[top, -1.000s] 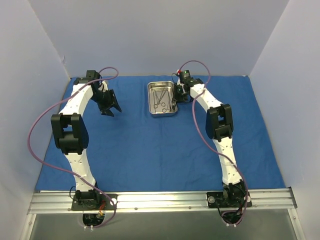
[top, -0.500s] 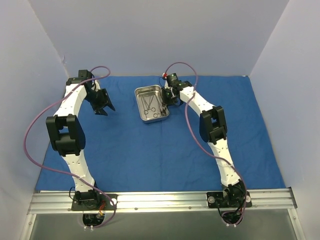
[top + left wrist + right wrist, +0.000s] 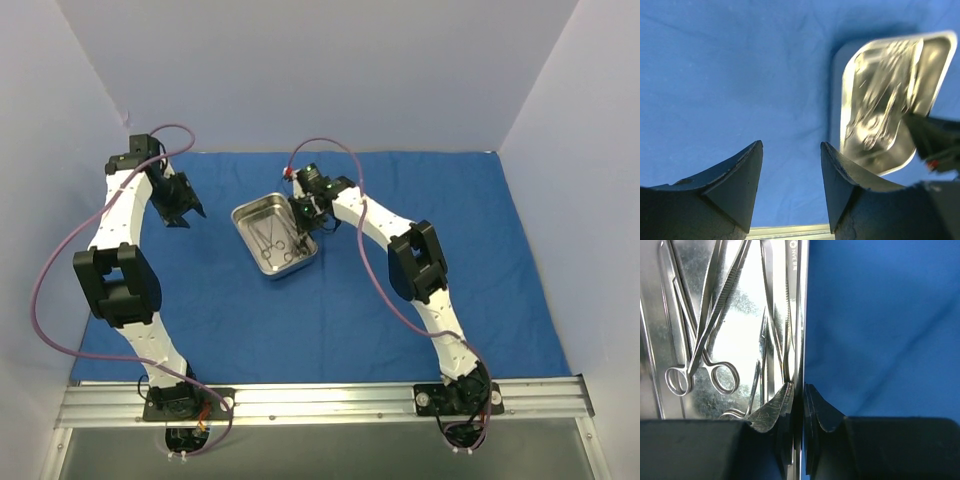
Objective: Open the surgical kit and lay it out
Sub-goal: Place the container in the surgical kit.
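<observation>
- Top view: we find the steel tray (image 3: 252,213) on the blue cloth wrap (image 3: 330,310), toward its far edge, with its long axis running far-left to near-right. The instruments (image 3: 277,240) inside are too small to tell apart. The right arm (image 3: 372,222) reaches leftward, with the right gripper (image 3: 304,222) at the tray's right wall. The left gripper (image 3: 184,212) hangs near the cloth's far-left corner.
- Left wrist: fingers (image 3: 740,180) spread, holding nothing; tray blurred.
- Right wrist: fingers (image 3: 816,407) pinch the tray wall and hide some instrument handles.

Steel tray (image 3: 932,75) — blurred, instruments (image 3: 879,102) indistinct
</observation>
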Robot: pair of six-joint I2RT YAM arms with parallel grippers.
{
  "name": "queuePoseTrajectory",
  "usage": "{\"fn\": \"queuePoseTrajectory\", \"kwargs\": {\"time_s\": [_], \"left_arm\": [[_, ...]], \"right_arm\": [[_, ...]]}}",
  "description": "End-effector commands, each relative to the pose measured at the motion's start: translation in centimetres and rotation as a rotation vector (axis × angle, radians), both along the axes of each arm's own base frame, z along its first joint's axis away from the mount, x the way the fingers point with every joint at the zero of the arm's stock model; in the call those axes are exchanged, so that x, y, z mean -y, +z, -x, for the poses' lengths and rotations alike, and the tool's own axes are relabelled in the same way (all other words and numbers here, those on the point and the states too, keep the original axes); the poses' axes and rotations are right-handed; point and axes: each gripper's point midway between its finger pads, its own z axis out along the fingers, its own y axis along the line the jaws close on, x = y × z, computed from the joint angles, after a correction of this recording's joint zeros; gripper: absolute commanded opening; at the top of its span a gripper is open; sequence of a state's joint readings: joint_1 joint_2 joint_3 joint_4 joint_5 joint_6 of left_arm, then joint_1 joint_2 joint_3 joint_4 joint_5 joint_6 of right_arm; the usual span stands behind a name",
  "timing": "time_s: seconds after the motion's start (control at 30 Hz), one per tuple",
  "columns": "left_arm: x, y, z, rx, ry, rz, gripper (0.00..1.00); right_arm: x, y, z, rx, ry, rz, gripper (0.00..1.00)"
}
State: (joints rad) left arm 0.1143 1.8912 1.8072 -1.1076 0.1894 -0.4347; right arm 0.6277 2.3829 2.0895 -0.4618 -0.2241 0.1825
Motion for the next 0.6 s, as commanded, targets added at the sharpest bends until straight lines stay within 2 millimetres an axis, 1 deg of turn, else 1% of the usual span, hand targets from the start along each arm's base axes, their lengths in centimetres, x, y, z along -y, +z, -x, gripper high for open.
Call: {"fn": "queuePoseTrajectory", "kwargs": {"time_s": [0.0,0.03,0.07,0.1,0.13,0.2,0.23,0.33,0.37,0.47,0.5,0.57], "left_arm": [[-0.4,0.7,1.2,0.006,0.012,-0.012,0.59],[-0.4,0.4,1.4,0.002,0.011,-0.009,0.59],[-0.5,0.3,1.5,0.004,0.013,-0.003,0.59],[-0.5,-0.1,1.9,-0.005,0.016,-0.001,0.58],[-0.5,-0.2,2.1,-0.007,0.015,0.002,0.59],[-0.5,-0.5,2.4,-0.016,0.017,0.006,0.58],[-0.5,-0.6,2.6,-0.019,0.016,0.008,0.59],[-0.3,-0.9,2.8,-0.019,0.012,0.016,0.59],[-0.2,-1.0,2.9,-0.021,0.010,0.020,0.59],[-0.1,-1.2,2.9,-0.027,0.008,0.027,0.59],[-0.1,-1.3,2.9,-0.030,0.007,0.025,0.59],[-0.2,-1.2,2.9,-0.027,0.007,0.024,0.58]], "right_arm": [[-2.4,6.1,3.6,0.112,0.145,-0.040,0.00],[-2.4,6.7,4.4,0.132,0.178,-0.032,0.00],[-2.4,6.4,5.0,0.133,0.191,-0.020,0.00],[-3.0,6.4,6.0,0.140,0.214,-0.023,0.00],[-2.6,5.7,7.1,0.123,0.227,-0.012,0.00],[-2.9,5.1,8.2,0.121,0.240,-0.007,0.00],[-2.6,4.4,9.1,0.101,0.242,0.001,0.00],[-2.8,3.7,10.4,0.094,0.261,0.009,0.00],[-2.6,3.2,10.9,0.085,0.269,0.024,0.00],[-2.3,2.4,11.0,0.087,0.261,0.058,0.00],[-2.2,2.4,10.9,0.087,0.255,0.062,0.04],[-2.1,2.4,10.6,0.095,0.244,0.075,0.16]]}}
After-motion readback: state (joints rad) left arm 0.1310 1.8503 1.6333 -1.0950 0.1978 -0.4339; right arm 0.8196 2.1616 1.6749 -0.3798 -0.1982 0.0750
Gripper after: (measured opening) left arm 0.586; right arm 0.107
